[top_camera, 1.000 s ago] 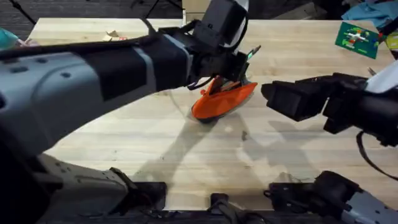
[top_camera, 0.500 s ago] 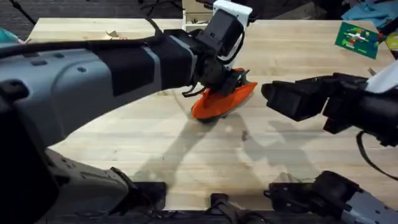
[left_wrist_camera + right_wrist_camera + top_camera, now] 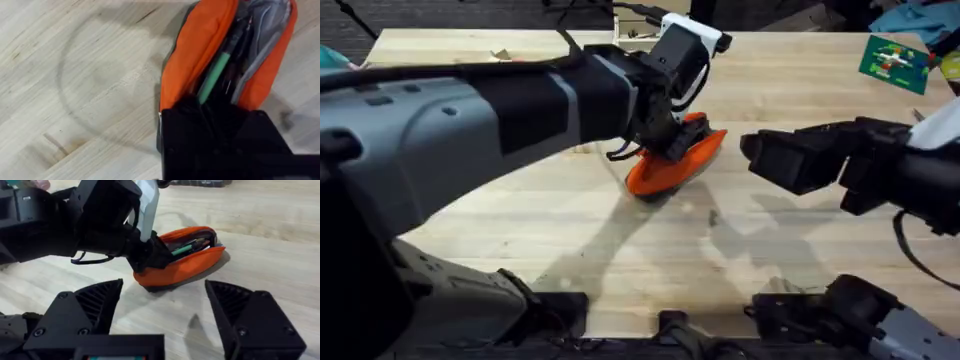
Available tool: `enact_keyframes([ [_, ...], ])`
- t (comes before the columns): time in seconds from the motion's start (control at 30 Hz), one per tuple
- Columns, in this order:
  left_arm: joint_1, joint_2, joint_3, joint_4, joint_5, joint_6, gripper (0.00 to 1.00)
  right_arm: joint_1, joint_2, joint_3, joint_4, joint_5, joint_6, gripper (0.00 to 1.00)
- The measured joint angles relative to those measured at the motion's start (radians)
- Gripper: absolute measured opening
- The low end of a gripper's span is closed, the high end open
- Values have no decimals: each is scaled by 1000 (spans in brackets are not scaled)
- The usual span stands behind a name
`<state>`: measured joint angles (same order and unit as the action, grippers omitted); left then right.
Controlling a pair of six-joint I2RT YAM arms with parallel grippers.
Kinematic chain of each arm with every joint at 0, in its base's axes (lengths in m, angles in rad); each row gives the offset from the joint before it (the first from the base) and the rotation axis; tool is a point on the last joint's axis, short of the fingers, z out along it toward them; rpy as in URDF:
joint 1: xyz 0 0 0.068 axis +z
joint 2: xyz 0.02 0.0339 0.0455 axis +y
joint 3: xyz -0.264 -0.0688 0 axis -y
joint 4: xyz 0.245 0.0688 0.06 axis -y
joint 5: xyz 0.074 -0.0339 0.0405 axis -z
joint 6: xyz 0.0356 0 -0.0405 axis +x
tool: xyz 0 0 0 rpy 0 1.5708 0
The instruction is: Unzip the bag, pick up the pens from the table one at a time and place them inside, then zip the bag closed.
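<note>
- Orange fabric marks the bag [image 3: 672, 164], a soft pencil pouch lying on the table [image 3: 790, 250] near its middle, with its zipper undone and its mouth gaping.
- Inside the open mouth, the left wrist view shows a green pen [image 3: 214, 76] lying lengthwise, and beside it a darker pen [image 3: 237, 64] against the grey lining.
- From the right wrist view the same green pen [image 3: 186, 247] shows through the opening along the pouch's upper side.
- At one end of the pouch sits the left gripper [image 3: 658, 143], its black fingers [image 3: 215, 135] pressed down over that end and into the opening; they are shut, but whether they pinch fabric I cannot tell.
- Its grey and black arm stretches across the table from the lower left, large under the overhead camera.
- Off to the right of the pouch, well apart from it, the right gripper [image 3: 752, 152] hovers above the wood with its two black fingers [image 3: 87, 307] spread wide and nothing between them.
- A green card [image 3: 892, 62] lies at the table's far right corner.
</note>
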<state>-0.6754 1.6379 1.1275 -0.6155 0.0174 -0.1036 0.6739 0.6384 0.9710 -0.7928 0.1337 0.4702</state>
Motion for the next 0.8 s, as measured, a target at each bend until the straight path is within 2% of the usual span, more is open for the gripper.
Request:
enact_keyframes([
  [0.07, 0, 0, 0, 0, -3, 4, 71, 0, 0, 0, 0, 0, 0, 998],
  [0.1, 0, 0, 0, -1, -3, 6, 142, 0, 0, 0, 0, 0, 0, 998],
  [0.13, 0, 0, 0, -13, -3, 10, 985, 0, 0, 0, 0, 0, 0, 998],
  [0.57, -1, -4, 0, -9, -5, 10, 995, 0, 0, 0, 0, 0, 0, 998],
  [0.8, -1, -150, 0, -32, -11, 18, 993, 0, 0, 0, 0, 0, 0, 997],
])
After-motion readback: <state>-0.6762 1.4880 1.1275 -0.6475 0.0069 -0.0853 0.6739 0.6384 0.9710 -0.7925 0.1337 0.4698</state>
